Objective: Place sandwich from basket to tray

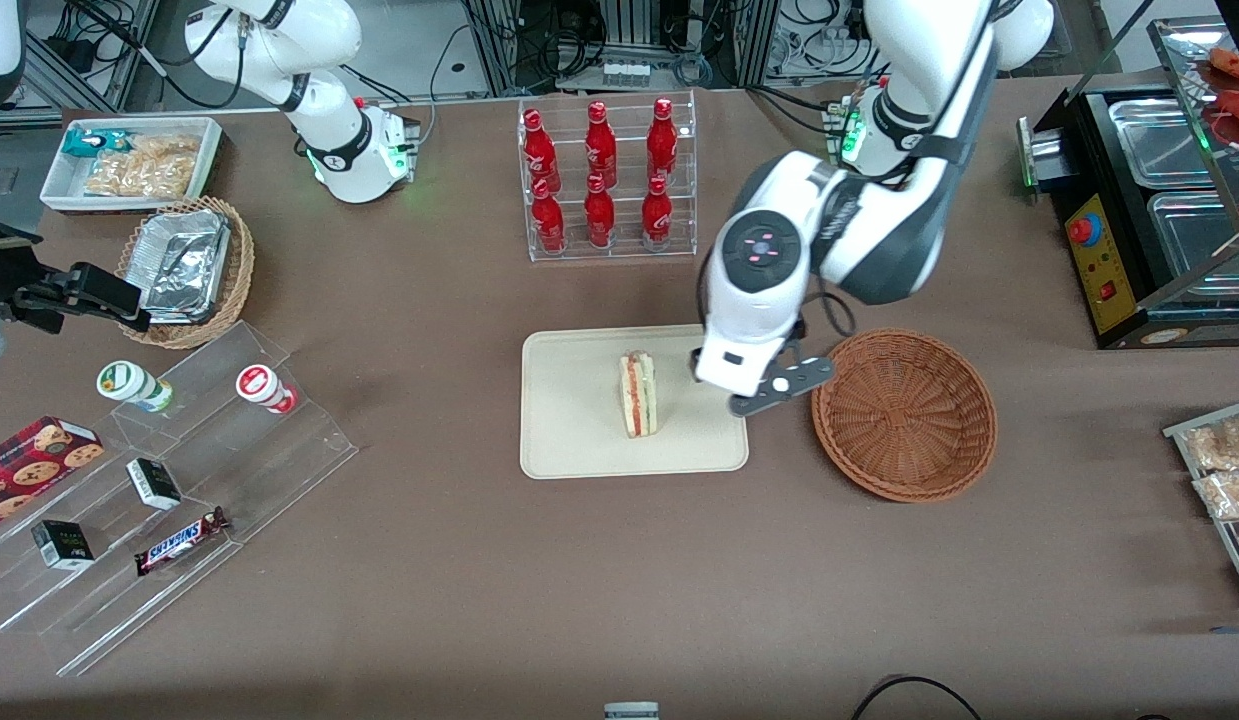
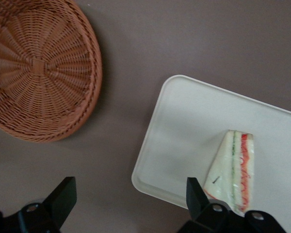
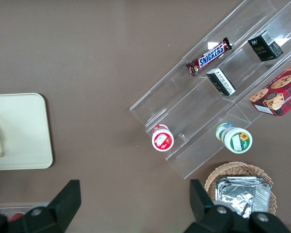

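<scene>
The sandwich (image 1: pixel 638 394) (image 2: pixel 235 171), a pale bread wedge with red and pink filling along its edge, rests on the cream tray (image 1: pixel 579 420) (image 2: pixel 194 116) near the tray's middle. The reddish-brown woven basket (image 1: pixel 905 414) (image 2: pixel 39 68) sits beside the tray toward the working arm's end and holds nothing. My left gripper (image 1: pixel 754 385) (image 2: pixel 131 201) hovers over the tray's edge and the gap between tray and basket. It is open, with nothing between its dark fingers (image 2: pixel 64 196).
A clear rack of red bottles (image 1: pixel 607 180) stands farther from the front camera than the tray. A tan wicker basket with foil containers (image 1: pixel 187 268), a white bin of snacks (image 1: pixel 129 160) and a stepped acrylic stand (image 1: pixel 169 490) lie toward the parked arm's end. A black appliance (image 1: pixel 1139 210) stands toward the working arm's end.
</scene>
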